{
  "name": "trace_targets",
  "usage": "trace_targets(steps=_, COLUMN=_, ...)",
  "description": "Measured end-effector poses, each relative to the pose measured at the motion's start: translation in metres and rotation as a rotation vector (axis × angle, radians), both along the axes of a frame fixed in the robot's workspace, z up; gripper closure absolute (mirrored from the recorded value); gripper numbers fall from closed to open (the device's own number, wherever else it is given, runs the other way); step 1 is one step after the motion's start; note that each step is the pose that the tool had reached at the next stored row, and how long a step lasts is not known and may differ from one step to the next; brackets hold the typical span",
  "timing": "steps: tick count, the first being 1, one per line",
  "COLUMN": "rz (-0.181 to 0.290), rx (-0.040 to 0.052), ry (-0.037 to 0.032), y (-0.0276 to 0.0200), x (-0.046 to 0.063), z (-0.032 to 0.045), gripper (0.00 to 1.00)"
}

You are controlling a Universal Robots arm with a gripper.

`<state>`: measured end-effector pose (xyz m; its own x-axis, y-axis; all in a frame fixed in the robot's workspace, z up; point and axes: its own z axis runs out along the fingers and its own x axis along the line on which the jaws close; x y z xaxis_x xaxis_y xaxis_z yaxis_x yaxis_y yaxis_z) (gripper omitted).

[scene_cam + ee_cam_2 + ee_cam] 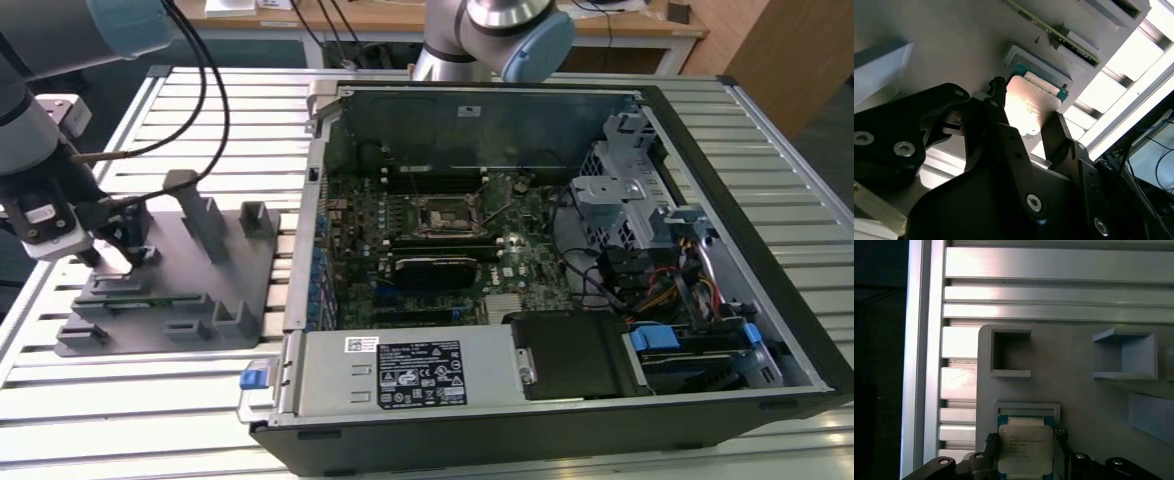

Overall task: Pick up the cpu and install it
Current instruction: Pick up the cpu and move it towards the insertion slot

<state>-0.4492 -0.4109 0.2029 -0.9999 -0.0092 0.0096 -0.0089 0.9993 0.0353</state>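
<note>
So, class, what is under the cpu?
Under the cpu is a framed recess of the grey fixture tray; its frame shows around the chip. The recess floor is hidden by the chip.

The cpu (1025,447) was cut off along one side by the picture's edge in the first wrist view. In the second wrist view, the black links of the pincer (1026,107) covered part of its metal top. In the exterior view, the pincer (118,250) hid the stretch of grey tray (200,300) beneath it.
</note>
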Motion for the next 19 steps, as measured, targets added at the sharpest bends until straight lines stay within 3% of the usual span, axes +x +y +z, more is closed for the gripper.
trace_targets(steps=6, rz=0.0, rx=0.0, ry=0.0, y=0.0, x=0.0, z=0.0152, gripper=0.47)
trace_targets(steps=12, rz=0.0, rx=0.0, ry=0.0, y=0.0, x=0.0, z=0.0161, gripper=0.47)
trace_targets(steps=19, rz=0.0, rx=0.0003, ry=-0.0001, y=0.0, x=0.0, z=0.0297, gripper=0.47)
